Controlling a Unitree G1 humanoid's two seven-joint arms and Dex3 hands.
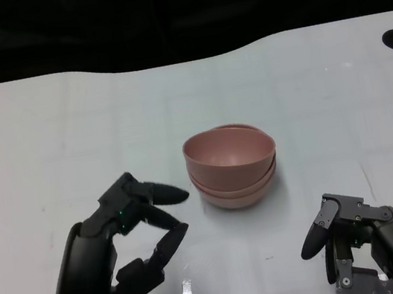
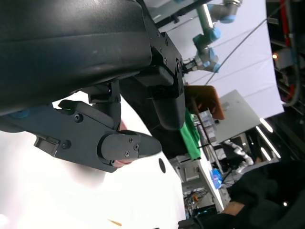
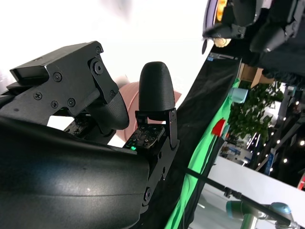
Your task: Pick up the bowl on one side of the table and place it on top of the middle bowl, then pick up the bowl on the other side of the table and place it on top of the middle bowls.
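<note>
So nearest the camera both hands are empty, the left hand (image 1: 130, 226) low on the left with fingers partly apart and the right hand (image 1: 355, 237) low on the right with fingers nearly closed. Past them, the pink bowls (image 1: 232, 165) sit stacked mid-worktop (image 1: 67, 138), touching neither hand.

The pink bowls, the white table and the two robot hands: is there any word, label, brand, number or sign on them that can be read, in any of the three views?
None can be read.
Pink bowls: plain, no print.
White table: no writing, only two dark round holes.
Left robot hand and right robot hand: black, with screws but no lettering.
Background clutter in the wrist views: too blurred to show any text.
</note>
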